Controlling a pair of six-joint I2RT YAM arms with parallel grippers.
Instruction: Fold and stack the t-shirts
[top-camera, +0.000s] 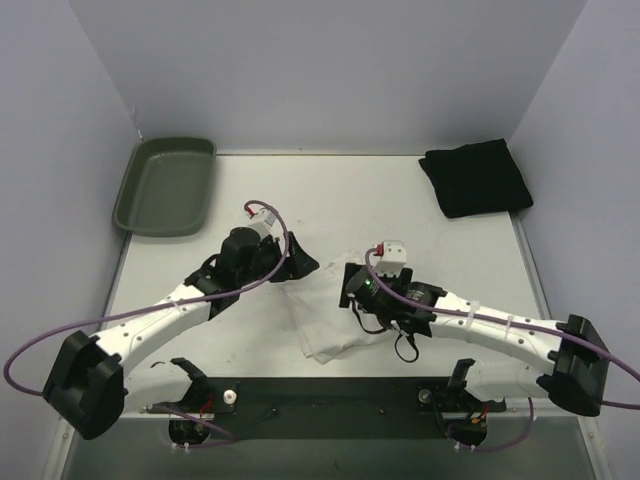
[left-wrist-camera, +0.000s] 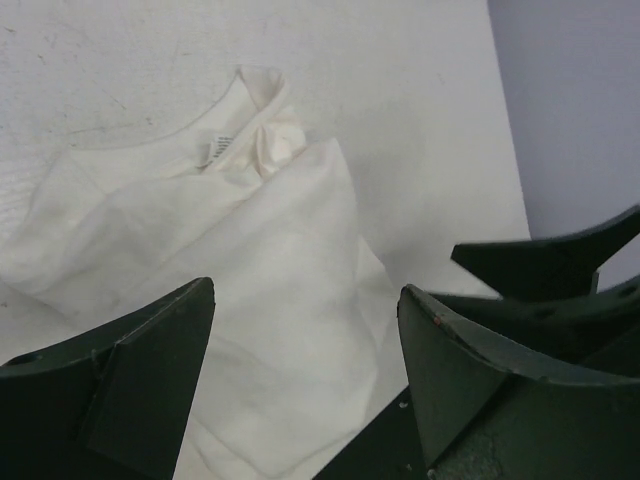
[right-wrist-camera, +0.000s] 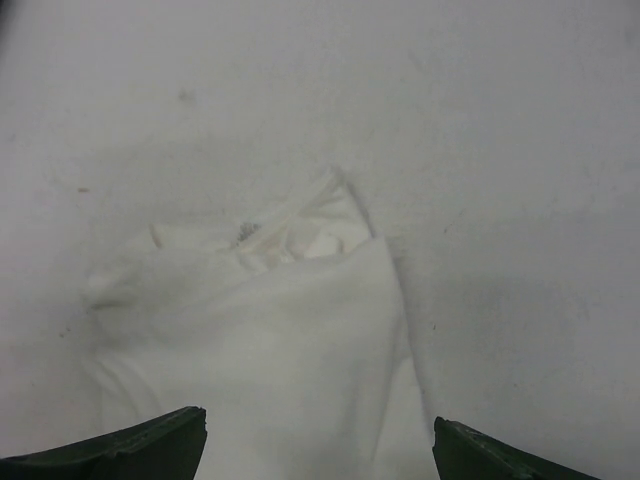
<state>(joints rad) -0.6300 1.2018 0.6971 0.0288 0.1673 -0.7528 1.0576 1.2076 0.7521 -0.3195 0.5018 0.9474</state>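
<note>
On the table (top-camera: 330, 190), the white t-shirt (top-camera: 325, 320) is lying bunched, its collar pointing away from the left end effector (left-wrist-camera: 305, 300) and the right end effector (right-wrist-camera: 320, 420), both gaping apart.

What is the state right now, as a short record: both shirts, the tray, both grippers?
white t-shirt: partly folded and rumpled, mid table, collar tag showing
black t-shirt: folded, far right corner, apart from the white one
tray: far left corner, no shirt in it
left gripper: open, over the white t-shirt, holding nothing
right gripper: open, over the white t-shirt, holding nothing
stack: not yet made
</note>
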